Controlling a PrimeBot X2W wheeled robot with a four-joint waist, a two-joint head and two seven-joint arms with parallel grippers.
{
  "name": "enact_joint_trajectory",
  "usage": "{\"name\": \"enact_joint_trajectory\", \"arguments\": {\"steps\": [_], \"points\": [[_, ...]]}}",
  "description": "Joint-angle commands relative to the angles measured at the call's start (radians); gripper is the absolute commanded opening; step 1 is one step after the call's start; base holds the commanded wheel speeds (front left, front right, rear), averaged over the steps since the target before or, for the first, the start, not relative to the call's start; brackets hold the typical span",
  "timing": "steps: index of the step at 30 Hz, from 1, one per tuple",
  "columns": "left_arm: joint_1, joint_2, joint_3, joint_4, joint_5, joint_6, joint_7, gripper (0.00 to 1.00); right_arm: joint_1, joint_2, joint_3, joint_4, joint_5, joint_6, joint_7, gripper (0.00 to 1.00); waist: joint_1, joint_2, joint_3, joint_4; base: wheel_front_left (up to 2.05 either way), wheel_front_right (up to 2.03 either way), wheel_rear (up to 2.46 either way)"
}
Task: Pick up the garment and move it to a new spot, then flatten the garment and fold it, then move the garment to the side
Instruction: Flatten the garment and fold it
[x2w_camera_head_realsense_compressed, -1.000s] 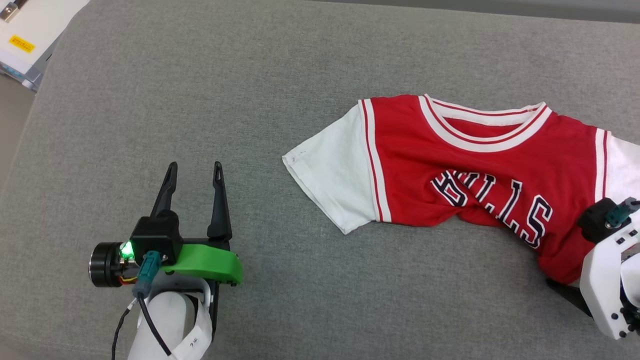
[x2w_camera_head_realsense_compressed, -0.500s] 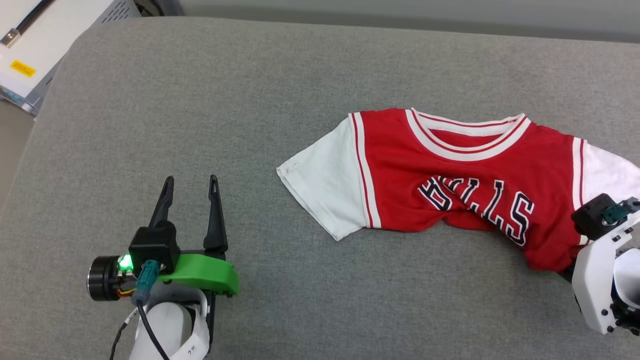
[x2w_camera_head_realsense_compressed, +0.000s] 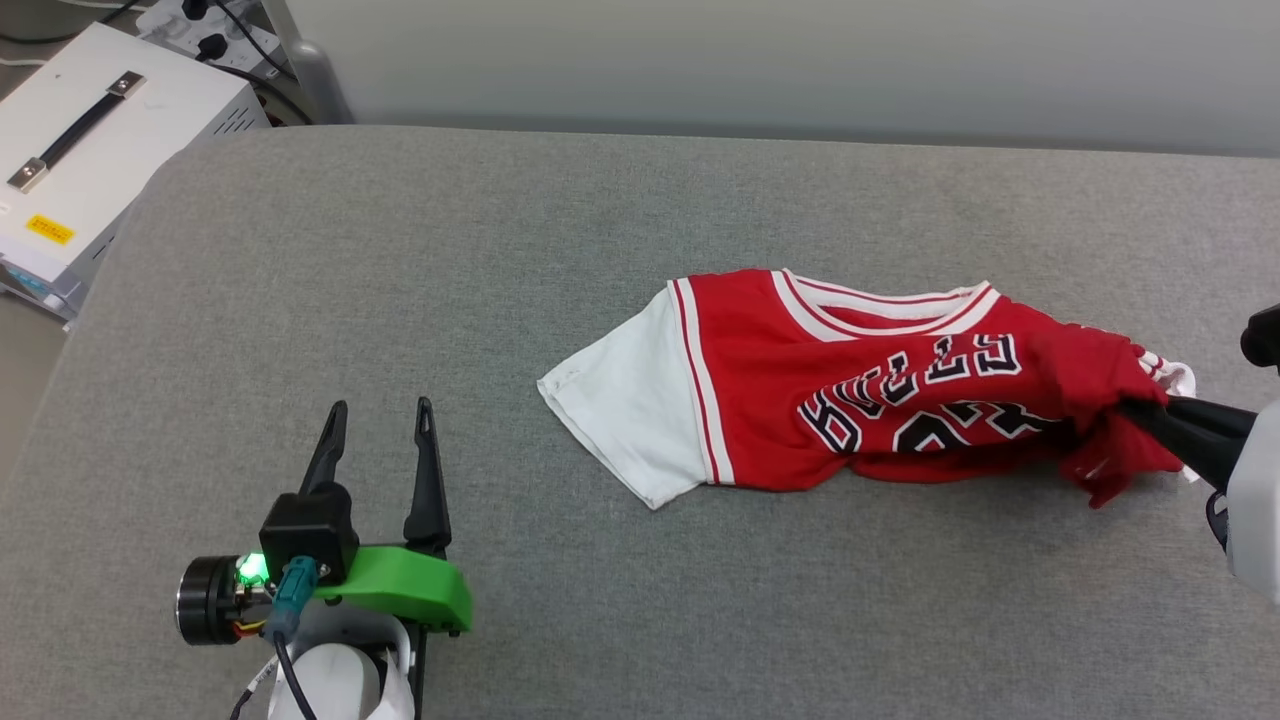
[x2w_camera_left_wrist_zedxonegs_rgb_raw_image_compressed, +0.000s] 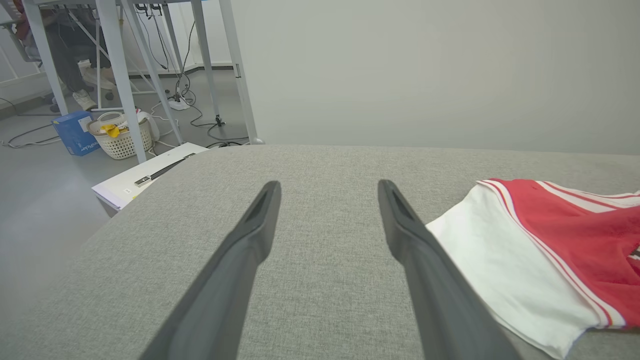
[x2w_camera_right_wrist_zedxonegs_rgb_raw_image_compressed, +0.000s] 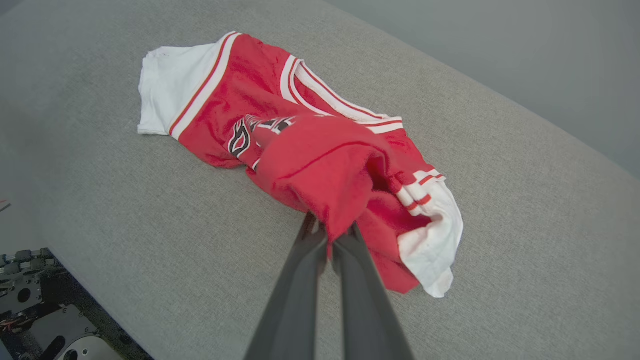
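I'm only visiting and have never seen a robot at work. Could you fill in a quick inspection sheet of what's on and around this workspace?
Surface: grey fabric-covered pad, rounded corner, smooth.
Job's things: garment, a red jersey, crumpled; one white sleeve lies flat, the other end is bunched.
Clutter: nothing seen.
Grippers: left gripper open over bare pad, apart from the garment; right gripper shut on the bunched end.
Cables: black cable at the left wrist; loose cables on the floor.
Surroundings: white case with a handle beside the pad; basket and blue box on the floor; pale wall behind.
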Motion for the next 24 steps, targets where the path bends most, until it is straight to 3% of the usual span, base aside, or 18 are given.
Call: {"name": "enact_joint_trajectory", "arguments": {"steps": [1,13,18,24], "points": [[0.022,-0.004,0.002,0.003,0.008,-0.001,-0.006,1.00,0.017,0.009,-0.020,-0.034,0.006,0.000,0.009,0.00,0.0000,0.0036,-0.015,-0.002,0.00,0.00,0.00],[0.042,-0.005,0.007,-0.002,0.009,0.001,-0.006,1.00,0.064,0.069,-0.124,-0.182,-0.038,0.000,0.075,0.00,0.0000,0.0036,-0.033,-0.003,0.00,0.00,0.00],[0.036,-0.005,0.005,-0.003,0.006,0.001,-0.006,1.00,0.093,0.114,-0.044,-0.131,-0.062,0.000,0.056,0.00,0.0000,0.0036,-0.012,-0.006,0.00,0.00,0.00],[0.010,-0.005,-0.005,0.001,0.005,-0.002,-0.006,1.00,0.080,0.201,0.133,0.029,-0.086,0.000,-0.037,0.00,0.0000,0.0036,0.020,0.004,0.00,0.00,0.00]]}}
